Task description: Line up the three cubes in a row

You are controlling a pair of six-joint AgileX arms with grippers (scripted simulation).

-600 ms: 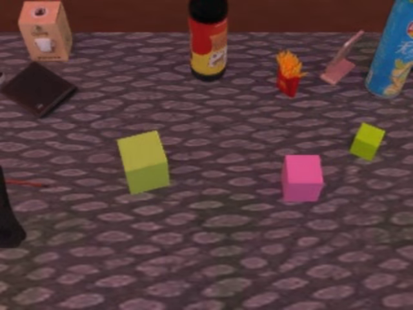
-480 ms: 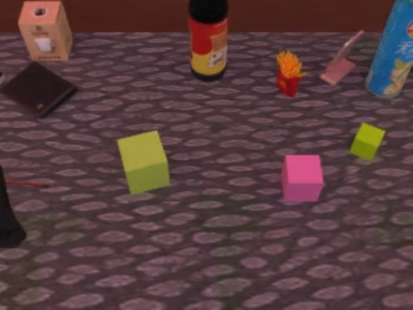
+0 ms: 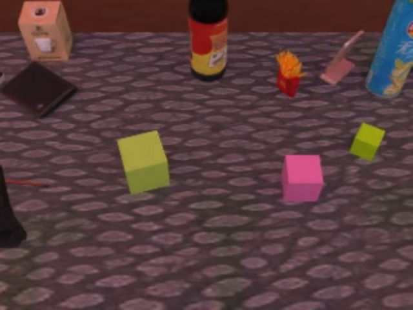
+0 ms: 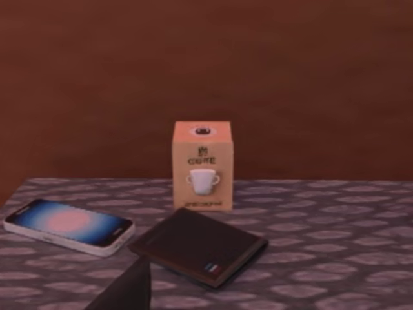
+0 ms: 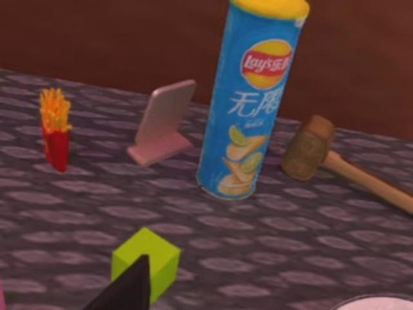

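The three cubes sit apart on the surface: the large yellow-green cube [image 3: 144,161] at 9 o'clock of centre, the pink cube [image 3: 302,177] at 4 o'clock, the small yellow-green cube [image 3: 367,141] at 3 o'clock. The left gripper [image 3: 8,216] waits at the far 9 o'clock edge; the right gripper [image 5: 126,289] hovers near the small cube. I cannot tell either gripper's opening. A careless approach could topple the "Lay's" can [image 5: 253,97] or fries packet [image 3: 290,73]. The carton [image 4: 202,165] reads "COFFEE".

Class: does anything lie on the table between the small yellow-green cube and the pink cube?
Nothing visible does. Bare table separates the small yellow-green cube from the pink cube; the fries packet stands farther back.
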